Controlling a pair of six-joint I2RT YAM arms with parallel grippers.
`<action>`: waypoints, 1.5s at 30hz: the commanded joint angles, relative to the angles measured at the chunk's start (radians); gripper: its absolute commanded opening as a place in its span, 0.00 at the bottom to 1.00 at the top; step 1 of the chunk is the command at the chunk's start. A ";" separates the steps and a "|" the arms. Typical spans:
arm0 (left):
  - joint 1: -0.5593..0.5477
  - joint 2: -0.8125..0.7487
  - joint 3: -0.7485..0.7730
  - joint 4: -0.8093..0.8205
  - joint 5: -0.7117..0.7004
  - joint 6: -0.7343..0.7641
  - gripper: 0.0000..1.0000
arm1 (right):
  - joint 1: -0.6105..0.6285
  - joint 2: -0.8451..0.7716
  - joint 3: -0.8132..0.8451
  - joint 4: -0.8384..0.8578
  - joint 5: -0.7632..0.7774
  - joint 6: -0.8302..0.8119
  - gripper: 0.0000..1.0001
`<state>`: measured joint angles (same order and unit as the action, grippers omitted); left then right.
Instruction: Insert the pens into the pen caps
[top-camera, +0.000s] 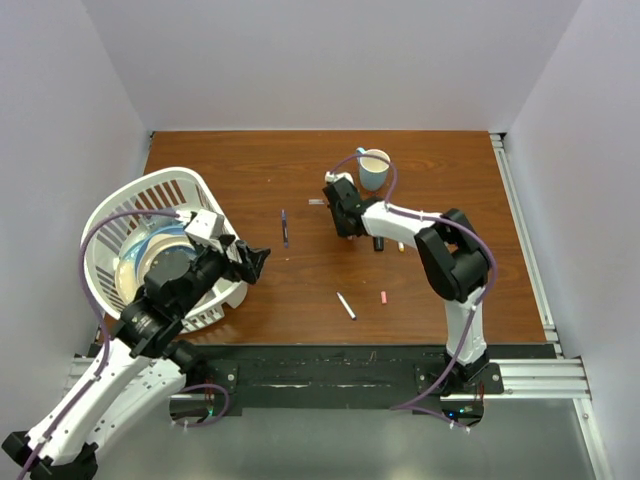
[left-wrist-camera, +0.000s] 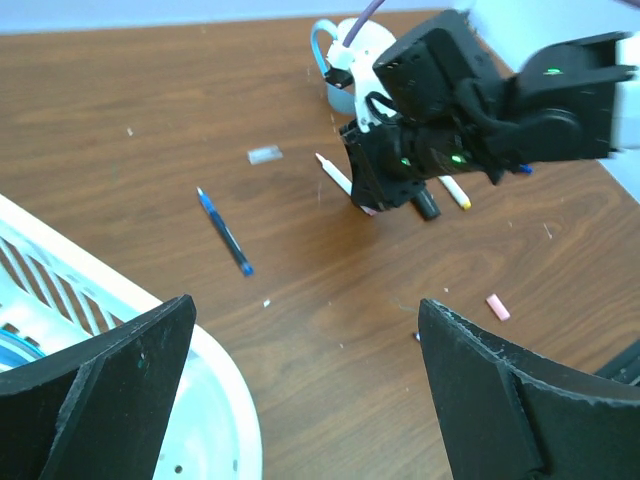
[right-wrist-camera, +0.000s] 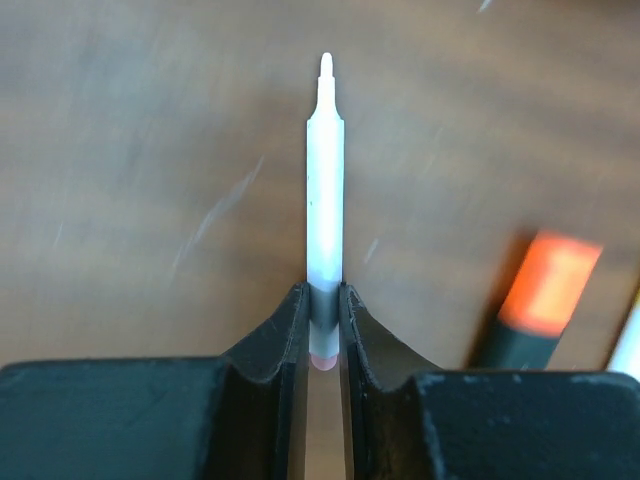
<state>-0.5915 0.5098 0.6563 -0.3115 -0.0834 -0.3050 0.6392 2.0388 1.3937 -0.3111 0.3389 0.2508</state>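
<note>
Right gripper (right-wrist-camera: 323, 300) closed on the tail of a white pen (right-wrist-camera: 325, 180); left gripper (left-wrist-camera: 305, 312) wide open, holding nothing.
Going outward from the black fingers, I saw the grey rear end of the pen pinched between them, with the slim white barrel and bare tip pointing away over the brown wooden table (top-camera: 250, 170). I judged the pen to be light, stiff, smooth plastic, so it could swivel or slip in such a short hold. A hold nearer the middle seemed safer to me for pressing it into a cap. The thick black highlighter (right-wrist-camera: 540, 290) with orange end lay just beside. A small pink cap (top-camera: 384, 296) lay well apart.
</note>
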 joint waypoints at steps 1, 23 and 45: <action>-0.005 0.056 0.037 0.026 0.034 -0.078 0.99 | 0.039 -0.107 -0.157 0.082 -0.063 0.093 0.10; -0.007 0.384 -0.007 0.391 0.132 -0.393 0.89 | 0.166 -0.722 -0.634 0.584 -0.190 0.406 0.06; -0.018 0.645 0.049 0.707 0.306 -0.418 0.76 | 0.212 -0.904 -0.731 0.730 -0.265 0.470 0.06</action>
<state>-0.5995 1.1385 0.6640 0.2832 0.1875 -0.7227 0.8444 1.1522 0.6449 0.3542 0.0895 0.7036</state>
